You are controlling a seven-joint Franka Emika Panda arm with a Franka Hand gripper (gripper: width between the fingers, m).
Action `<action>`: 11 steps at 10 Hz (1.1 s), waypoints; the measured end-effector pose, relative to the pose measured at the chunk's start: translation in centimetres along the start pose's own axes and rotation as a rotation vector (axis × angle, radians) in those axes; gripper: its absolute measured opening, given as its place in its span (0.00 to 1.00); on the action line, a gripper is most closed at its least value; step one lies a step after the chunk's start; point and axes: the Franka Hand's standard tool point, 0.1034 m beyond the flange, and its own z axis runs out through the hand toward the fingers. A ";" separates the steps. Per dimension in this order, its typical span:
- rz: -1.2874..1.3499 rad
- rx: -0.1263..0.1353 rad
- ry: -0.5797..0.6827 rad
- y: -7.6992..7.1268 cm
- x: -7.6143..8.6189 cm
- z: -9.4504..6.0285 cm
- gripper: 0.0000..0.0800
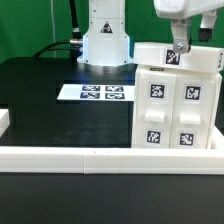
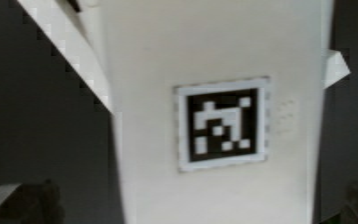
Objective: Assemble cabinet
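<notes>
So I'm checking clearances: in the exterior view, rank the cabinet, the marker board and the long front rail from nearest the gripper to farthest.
1. Cabinet, directly under the gripper, on the exterior view's right.
2. Marker board, middle of the table.
3. Front rail, along the near edge.

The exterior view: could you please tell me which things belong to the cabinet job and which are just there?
Job:
- cabinet, white tagged panels
- gripper, open above it

Just there:
- marker board, flat on the table
- long white rail along the front
</notes>
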 end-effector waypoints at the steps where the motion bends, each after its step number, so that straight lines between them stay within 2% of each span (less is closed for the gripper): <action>1: 0.007 -0.005 0.006 -0.2 0.2 0.2 1.00; 5: 0.016 -0.007 0.007 -0.1 -0.2 1.0 1.00; 7: 0.021 -0.011 0.010 0.2 -0.3 1.0 0.70; 11: 0.059 -0.011 0.010 0.2 -0.3 1.0 0.70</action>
